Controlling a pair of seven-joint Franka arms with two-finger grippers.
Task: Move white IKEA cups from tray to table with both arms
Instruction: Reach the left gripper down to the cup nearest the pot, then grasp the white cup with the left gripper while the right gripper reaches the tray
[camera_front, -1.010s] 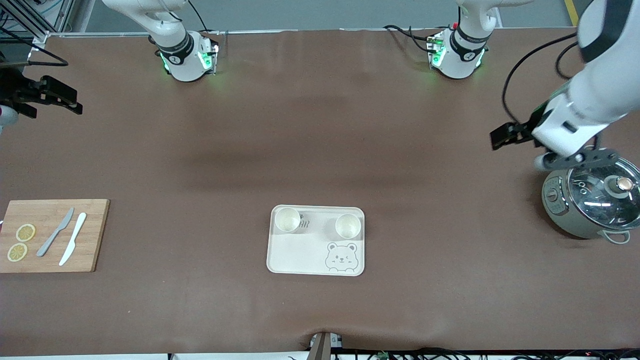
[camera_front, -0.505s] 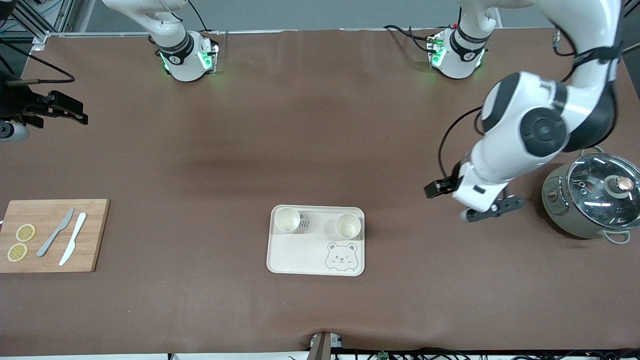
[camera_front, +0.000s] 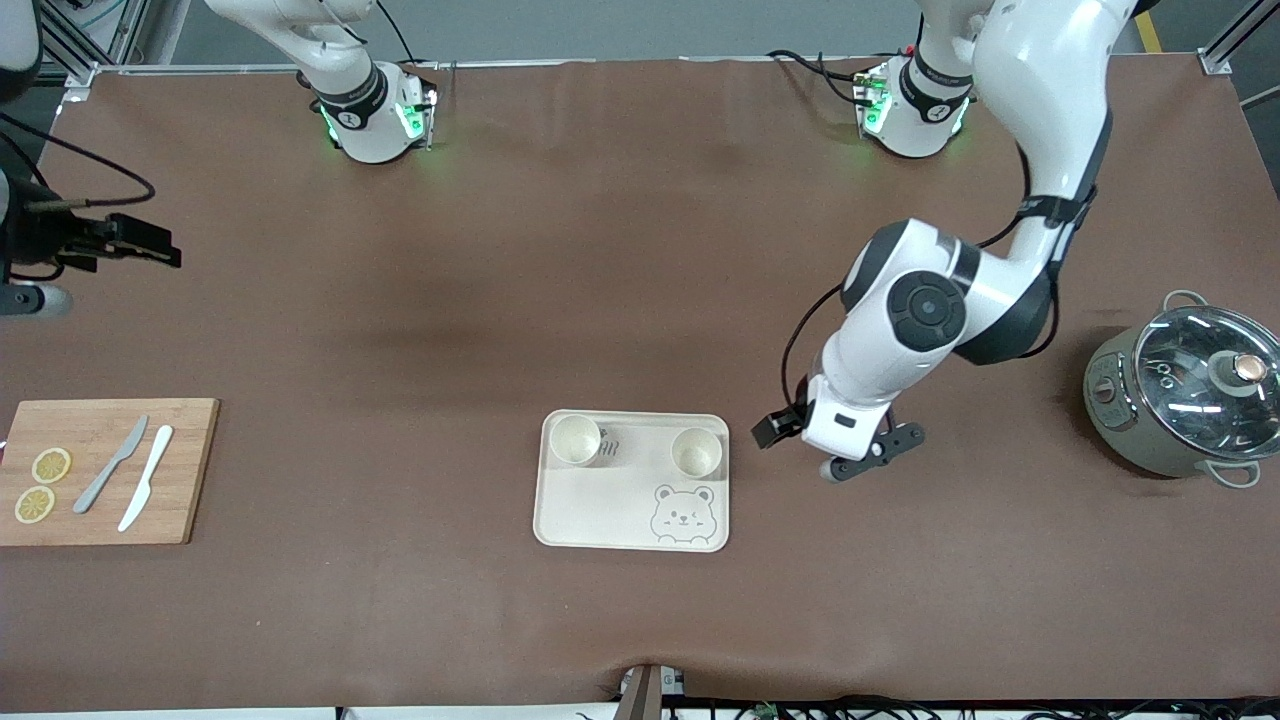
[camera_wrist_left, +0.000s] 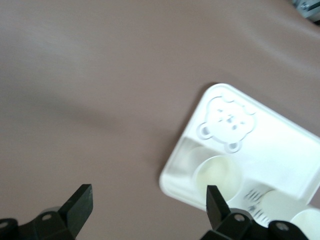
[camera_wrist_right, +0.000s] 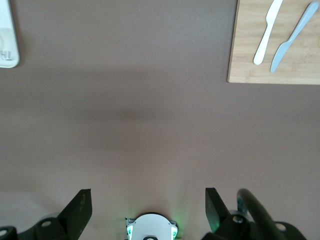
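Note:
Two white IKEA cups (camera_front: 575, 440) (camera_front: 696, 452) stand upright on the cream bear tray (camera_front: 600, 515), along the tray's edge farthest from the front camera. My left gripper (camera_front: 835, 445) hangs open and empty over bare table beside the tray, toward the left arm's end. In the left wrist view its gripper (camera_wrist_left: 147, 207) is open, with the tray (camera_wrist_left: 270, 145) and both cups (camera_wrist_left: 217, 175) (camera_wrist_left: 302, 219) ahead of it. My right gripper (camera_front: 45, 255) is open and empty over the table's edge at the right arm's end; the right wrist view shows its gripper (camera_wrist_right: 147, 207) over bare table.
A wooden cutting board (camera_front: 185, 470) with two lemon slices (camera_front: 42, 485), a grey knife (camera_front: 110, 465) and a white knife (camera_front: 146, 478) lies at the right arm's end. A grey pot with a glass lid (camera_front: 1190, 400) stands at the left arm's end.
My left arm has swung from over the pot across the table to just beside the tray. My right gripper has drifted slightly. The cups and tray have not moved.

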